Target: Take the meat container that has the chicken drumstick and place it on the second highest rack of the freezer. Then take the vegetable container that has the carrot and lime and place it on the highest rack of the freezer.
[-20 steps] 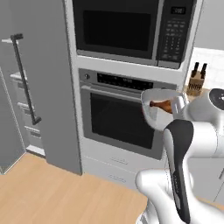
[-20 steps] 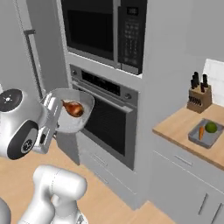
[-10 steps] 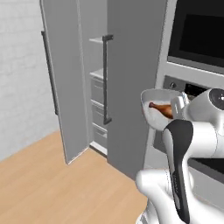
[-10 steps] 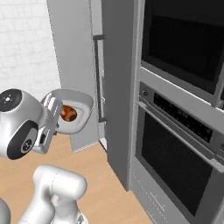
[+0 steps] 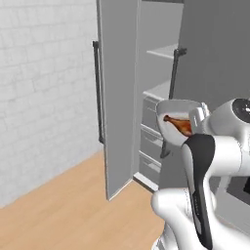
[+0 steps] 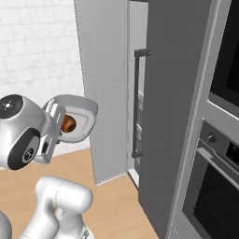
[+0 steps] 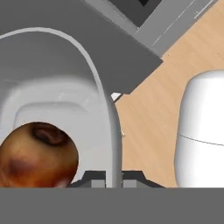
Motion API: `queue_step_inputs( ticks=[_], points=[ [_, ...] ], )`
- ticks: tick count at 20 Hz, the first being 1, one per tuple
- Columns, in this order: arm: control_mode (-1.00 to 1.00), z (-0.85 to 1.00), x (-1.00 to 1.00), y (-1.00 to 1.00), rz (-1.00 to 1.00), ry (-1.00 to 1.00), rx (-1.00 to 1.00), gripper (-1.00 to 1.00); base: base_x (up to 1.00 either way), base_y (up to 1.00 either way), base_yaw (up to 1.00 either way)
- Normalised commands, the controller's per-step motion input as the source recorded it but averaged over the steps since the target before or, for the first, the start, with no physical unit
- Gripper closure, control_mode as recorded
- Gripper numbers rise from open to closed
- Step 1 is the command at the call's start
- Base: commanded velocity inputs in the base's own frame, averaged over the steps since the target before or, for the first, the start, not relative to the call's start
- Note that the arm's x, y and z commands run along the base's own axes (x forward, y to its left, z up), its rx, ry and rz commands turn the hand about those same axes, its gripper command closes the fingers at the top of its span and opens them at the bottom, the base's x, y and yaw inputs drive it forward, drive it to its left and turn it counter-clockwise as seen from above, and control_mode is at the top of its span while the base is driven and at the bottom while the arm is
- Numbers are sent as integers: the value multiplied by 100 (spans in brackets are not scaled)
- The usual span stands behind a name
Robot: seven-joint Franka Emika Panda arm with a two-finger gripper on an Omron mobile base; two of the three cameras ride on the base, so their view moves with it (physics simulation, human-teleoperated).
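My gripper (image 7: 113,177) is shut on the rim of the meat container (image 5: 177,111), a white bowl held up in front of the arm. The glossy brown chicken drumstick (image 5: 178,125) lies inside it, and in the hand view the chicken drumstick (image 7: 37,153) sits close beside the container wall (image 7: 100,87). Ahead stands the freezer (image 5: 156,97) with its door (image 5: 118,97) swung open. Inside it are the highest rack (image 5: 164,51), the second rack (image 5: 158,90) and grey drawers (image 5: 150,128). From the right side, the container (image 6: 78,116) hangs left of the freezer door (image 6: 105,84). The vegetable container with carrot and lime is out of view.
A white brick wall (image 5: 44,93) rises to the left over the wooden floor (image 5: 63,210). A grey fridge door with a dark bar handle (image 6: 137,102) stands right of the freezer opening. The oven (image 6: 219,186) is at the far right.
The whole scene has shifted: the base has moved from the oven and microwave to the open freezer. The gripper still holds the meat container with the drumstick.
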Motion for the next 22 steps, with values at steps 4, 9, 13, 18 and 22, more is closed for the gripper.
queue_step_inputs(
  ticks=[4, 9, 13, 18, 22],
  points=[
    [100, 0, 0, 0, 0, 0, 0, 100, 100, 87, -27],
    [100, 0, 0, 0, 0, 0, 0, 100, 98, 72, -50],
    [100, 0, 0, 0, 0, 0, 0, 100, 73, 55, -69],
    [100, 0, 0, 0, 0, 0, 0, 100, 33, 44, -61],
    [100, 0, 0, 0, 0, 0, 0, 100, 35, 10, -25]
  ],
)
